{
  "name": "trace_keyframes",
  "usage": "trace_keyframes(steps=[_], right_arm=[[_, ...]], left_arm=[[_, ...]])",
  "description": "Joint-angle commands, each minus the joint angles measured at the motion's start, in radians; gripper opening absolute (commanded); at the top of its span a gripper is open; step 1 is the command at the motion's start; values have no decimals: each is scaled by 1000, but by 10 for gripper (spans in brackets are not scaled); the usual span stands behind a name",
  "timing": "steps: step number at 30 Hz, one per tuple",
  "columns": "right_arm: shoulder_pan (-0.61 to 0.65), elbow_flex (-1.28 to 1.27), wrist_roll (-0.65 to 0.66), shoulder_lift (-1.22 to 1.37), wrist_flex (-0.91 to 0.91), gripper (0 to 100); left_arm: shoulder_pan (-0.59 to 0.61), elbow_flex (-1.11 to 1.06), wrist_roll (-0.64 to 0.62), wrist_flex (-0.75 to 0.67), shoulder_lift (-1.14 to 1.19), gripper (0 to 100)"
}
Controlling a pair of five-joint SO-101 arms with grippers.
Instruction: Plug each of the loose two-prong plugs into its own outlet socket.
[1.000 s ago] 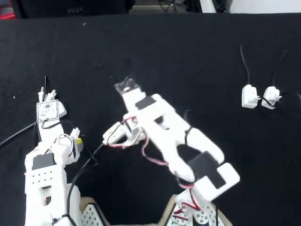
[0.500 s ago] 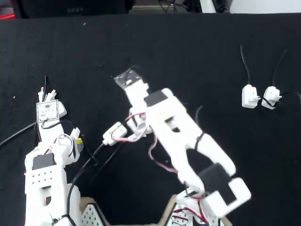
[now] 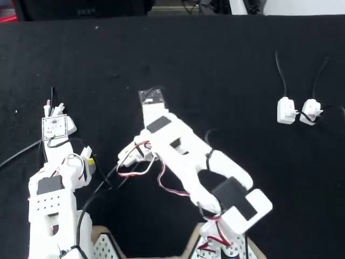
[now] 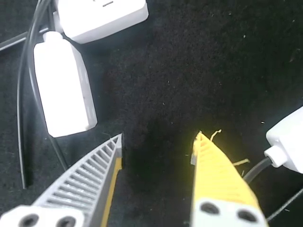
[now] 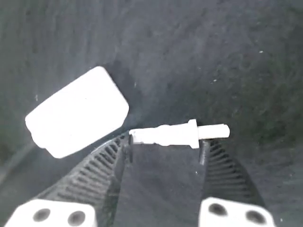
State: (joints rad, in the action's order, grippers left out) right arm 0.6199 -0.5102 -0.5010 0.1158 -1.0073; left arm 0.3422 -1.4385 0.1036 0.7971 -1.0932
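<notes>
Right wrist view, plug lying across spread pincer

Black cloth all over. Both arms are white with black panels, the right arm strung with red and white wires and the left arm with black cable; at right of the high view, two white blocks on black cords. Left gripper has one finger grey and ribbed, the other yellow; right gripper is dark grey and ribbed, by a white plug and white box.
</notes>
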Motion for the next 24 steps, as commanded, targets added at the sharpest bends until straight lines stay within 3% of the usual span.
trace_keyframes(steps=[1, 10, 21, 24], right_arm=[[-61, 70, -25, 53, 20, 215], [-147, 186, -18, 113, -147, 162], [-203, 211, -14, 114, -161, 162], [-219, 214, 130, 110, -210, 162]], left_arm=[[7, 28, 3, -9, -12, 238], [7, 28, 3, -11, -12, 238], [7, 28, 3, -11, -12, 238], [7, 28, 3, -11, -12, 238]])
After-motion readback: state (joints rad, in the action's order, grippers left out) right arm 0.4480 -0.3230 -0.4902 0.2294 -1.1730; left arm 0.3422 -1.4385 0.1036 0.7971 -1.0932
